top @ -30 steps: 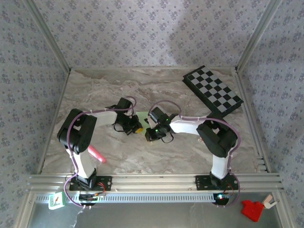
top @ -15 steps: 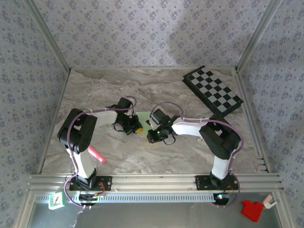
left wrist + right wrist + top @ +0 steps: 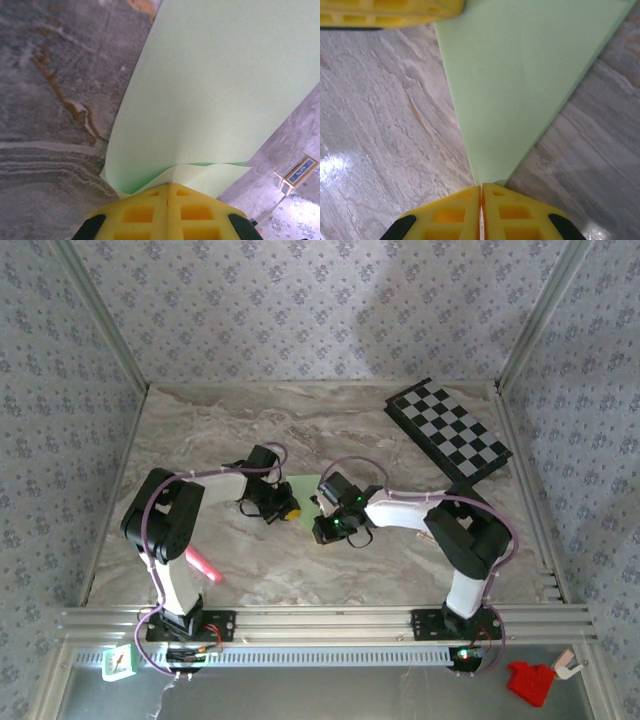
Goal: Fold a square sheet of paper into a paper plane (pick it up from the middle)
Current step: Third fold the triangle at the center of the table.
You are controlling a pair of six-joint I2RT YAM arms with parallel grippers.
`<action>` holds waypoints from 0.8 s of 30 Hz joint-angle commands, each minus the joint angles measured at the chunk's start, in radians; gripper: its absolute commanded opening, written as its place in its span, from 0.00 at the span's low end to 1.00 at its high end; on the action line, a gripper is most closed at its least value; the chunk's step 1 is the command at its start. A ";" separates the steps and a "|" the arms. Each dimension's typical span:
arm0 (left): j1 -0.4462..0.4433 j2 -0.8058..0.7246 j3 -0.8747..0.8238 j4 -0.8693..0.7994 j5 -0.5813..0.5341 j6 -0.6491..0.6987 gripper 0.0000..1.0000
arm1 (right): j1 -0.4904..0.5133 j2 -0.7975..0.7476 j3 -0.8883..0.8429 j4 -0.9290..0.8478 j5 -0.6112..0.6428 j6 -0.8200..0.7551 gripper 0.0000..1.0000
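The pale green sheet of paper point(image 3: 304, 486) lies folded between my two grippers at the table's middle. In the left wrist view the paper point(image 3: 220, 90) shows two layers, the upper one curling up from the lower. My left gripper point(image 3: 168, 186) point(image 3: 289, 510) is shut on its near edge. In the right wrist view the paper point(image 3: 520, 85) tapers to a sharp point, like a paper plane's nose. My right gripper point(image 3: 481, 187) point(image 3: 322, 531) is nearly shut on that point. The left gripper's yellow finger point(image 3: 390, 12) touches the paper's edge.
A black-and-grey chequered board point(image 3: 450, 430) lies at the back right. A pink marker point(image 3: 203, 565) rests beside the left arm's base. A red object point(image 3: 530, 682) sits below the table's front rail at the right. Metal frame posts and patterned walls enclose the table.
My right gripper has shifted slightly right and toward the near edge with the paper's point, uncovering more green between the grippers. The left gripper has stayed put.
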 commanded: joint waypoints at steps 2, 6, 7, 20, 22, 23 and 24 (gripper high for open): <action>-0.010 0.089 -0.057 -0.116 -0.168 0.015 0.01 | 0.017 0.030 -0.034 -0.082 0.006 0.029 0.12; -0.013 0.086 -0.059 -0.111 -0.168 0.014 0.01 | 0.018 0.018 -0.021 -0.096 0.034 0.031 0.11; -0.015 0.085 -0.061 -0.110 -0.166 0.015 0.01 | 0.018 -0.005 -0.017 -0.097 0.038 0.030 0.11; -0.036 0.062 -0.048 -0.080 -0.152 0.001 0.02 | -0.008 -0.072 0.006 0.087 -0.015 0.142 0.13; -0.039 0.060 -0.045 -0.077 -0.153 0.001 0.02 | -0.001 -0.046 0.027 0.080 -0.009 0.134 0.13; -0.041 0.059 -0.045 -0.075 -0.153 0.001 0.02 | 0.000 -0.034 0.034 0.075 0.001 0.127 0.13; -0.042 0.057 -0.044 -0.076 -0.153 0.001 0.02 | 0.001 -0.025 0.038 0.070 0.007 0.121 0.13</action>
